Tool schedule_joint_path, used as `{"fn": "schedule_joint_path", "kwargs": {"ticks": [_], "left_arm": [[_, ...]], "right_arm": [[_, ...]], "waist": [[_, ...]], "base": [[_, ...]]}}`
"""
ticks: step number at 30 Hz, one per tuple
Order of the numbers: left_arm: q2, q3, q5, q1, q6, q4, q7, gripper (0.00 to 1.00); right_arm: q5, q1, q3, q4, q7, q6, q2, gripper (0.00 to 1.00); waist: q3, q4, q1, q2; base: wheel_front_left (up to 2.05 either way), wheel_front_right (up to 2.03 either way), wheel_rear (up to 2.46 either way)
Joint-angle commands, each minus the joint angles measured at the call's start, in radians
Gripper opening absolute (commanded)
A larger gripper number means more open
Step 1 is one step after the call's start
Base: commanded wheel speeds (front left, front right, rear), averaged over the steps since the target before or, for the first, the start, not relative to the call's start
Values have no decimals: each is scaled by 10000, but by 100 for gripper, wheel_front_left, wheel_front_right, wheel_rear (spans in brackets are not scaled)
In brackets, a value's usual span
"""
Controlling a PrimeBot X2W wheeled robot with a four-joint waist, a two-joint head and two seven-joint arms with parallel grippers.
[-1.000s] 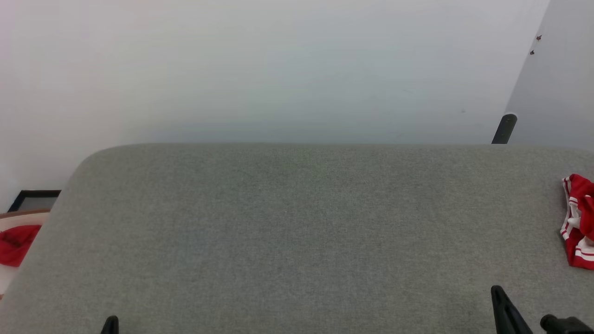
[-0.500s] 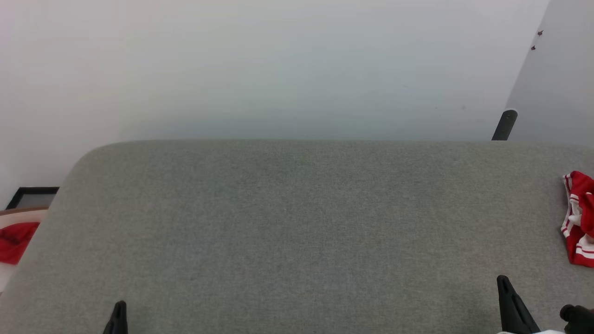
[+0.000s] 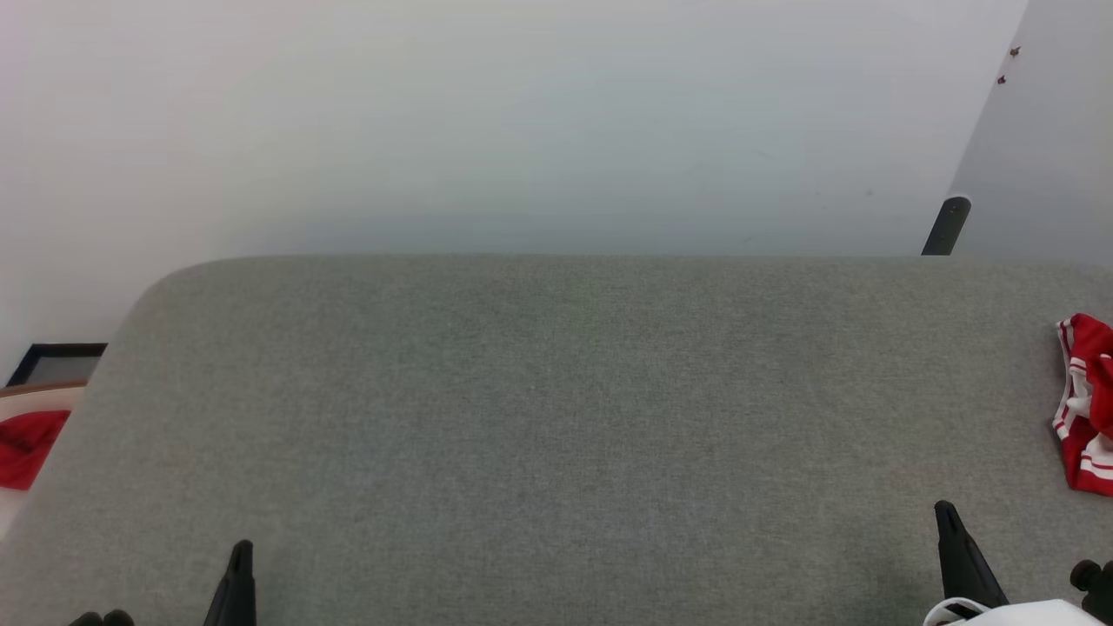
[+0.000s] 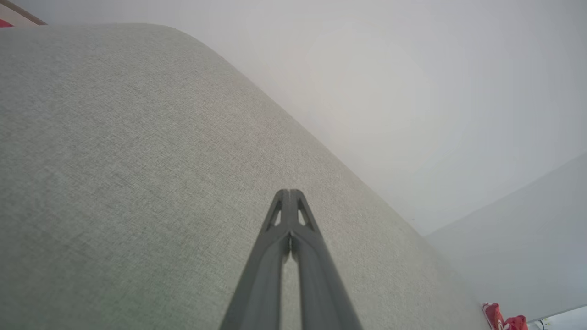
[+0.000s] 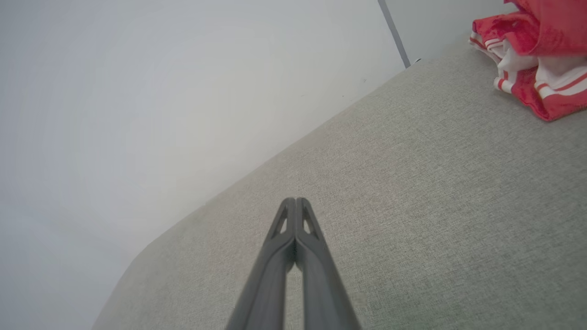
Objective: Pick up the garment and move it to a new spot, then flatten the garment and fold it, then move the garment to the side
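Presently, garment (image 3: pixel 1084 409) lay crumpled at far right of grey tabletop (image 3: pixel 556 391); left hand (image 4: pixel 290 193) clenched, empty; right hand (image 5: pixel 296 200) clenched, empty, well apart from garment.

Garment (image 3: pixel 1085 409): we note a crumpled heap, neither flattened nor folded. Red cloth, with white panels and red-and-white striped trim showing among the folds. It lies on the grey fabric bench (image 3: pixel 556 417) toward the right end, cut by the head view's right edge. From the right wrist view we see its folds bunched up, one over another.
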Motion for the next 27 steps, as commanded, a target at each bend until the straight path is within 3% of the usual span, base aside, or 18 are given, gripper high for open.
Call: {"fn": "schedule_joint_path", "kwargs": {"ticks": [1, 27], "left_arm": [[32, 21, -331, -272, -19, -106, 79, 0], [-453, -3, -3094, -981, -31, -11, 864, 0]], "right_arm": [[428, -340, -70, -91, 80, -3, -13, 0], [3799, -847, -246, 62, 866, -5, 52, 0]], "waist": [[14, -3, 0, 0], [222, -51, 0, 0]], "base": [[0, 0, 0], [0, 0, 0]]}}
